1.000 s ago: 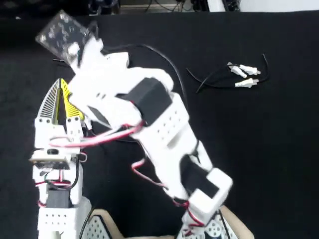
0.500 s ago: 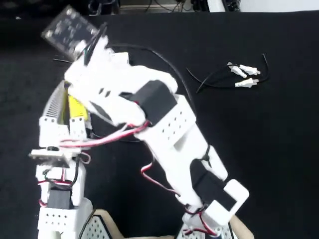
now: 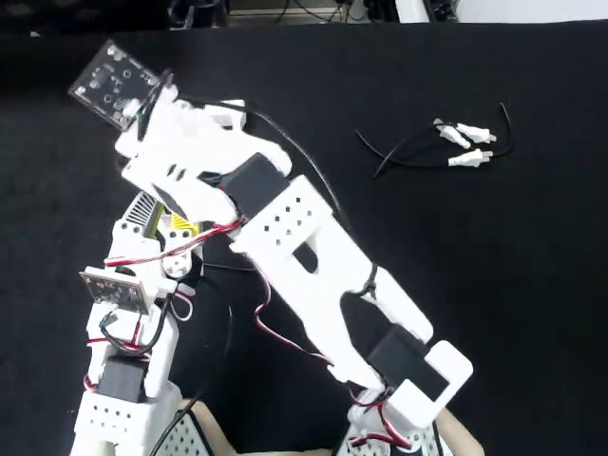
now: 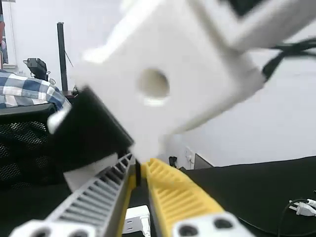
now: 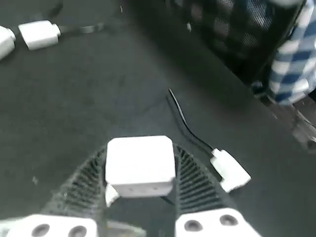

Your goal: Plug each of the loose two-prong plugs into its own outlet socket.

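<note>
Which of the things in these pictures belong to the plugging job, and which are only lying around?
Belonging to the job:
white square socket block, held between the fingers of the right gripper
white two-prong plug on a black cord, lying near the block
three white two-prong plugs with black cords, farther off

Only lying about:
black mesh chair
black upright pole

The high camera hangs fixed above the black desk (image 3: 503,304) and looks steeply down, with the arm bases at its near edge. The left wrist camera sits close behind the left pincer (image 4: 138,170) and faces almost level across the desk towards the room wall. It shares the loose plugs (image 3: 470,158) with the high view. The right wrist camera looks steeply down from near the desk, past the right pincer (image 5: 141,148) and the white block (image 5: 140,165) between its fingers. Both wrist views catch the black mesh chair (image 4: 24,143) beyond the desk.
</note>
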Available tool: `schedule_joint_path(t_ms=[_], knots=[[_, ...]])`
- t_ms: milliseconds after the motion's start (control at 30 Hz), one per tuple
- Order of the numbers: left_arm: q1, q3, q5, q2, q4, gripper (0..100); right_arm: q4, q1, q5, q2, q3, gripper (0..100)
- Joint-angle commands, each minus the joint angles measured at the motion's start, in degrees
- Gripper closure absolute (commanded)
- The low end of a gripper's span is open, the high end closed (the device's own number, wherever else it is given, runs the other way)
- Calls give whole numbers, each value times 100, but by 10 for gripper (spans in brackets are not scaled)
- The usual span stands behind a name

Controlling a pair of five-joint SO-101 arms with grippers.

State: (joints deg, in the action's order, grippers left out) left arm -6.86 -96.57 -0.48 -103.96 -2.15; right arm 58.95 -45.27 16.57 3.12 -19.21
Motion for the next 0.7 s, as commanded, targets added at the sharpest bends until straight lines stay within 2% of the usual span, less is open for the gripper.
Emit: schedule_joint_path(t_ms=[0,133,200,500,667], knots=[[347,-84,79,-53,79,971,316,281,35,-251,-57,986],[1138,-84,88,-53,809,971,1275,273,26,-251,-154,986],[1367,-84,88,-53,905,971,1653,255,26,-259,-154,986],[1437,-84,88,-44,879,971,2514,246,26,-1332,-127,986],[1429,-84,88,-44,607,971,2945,246,26,-1965,-119,986]])
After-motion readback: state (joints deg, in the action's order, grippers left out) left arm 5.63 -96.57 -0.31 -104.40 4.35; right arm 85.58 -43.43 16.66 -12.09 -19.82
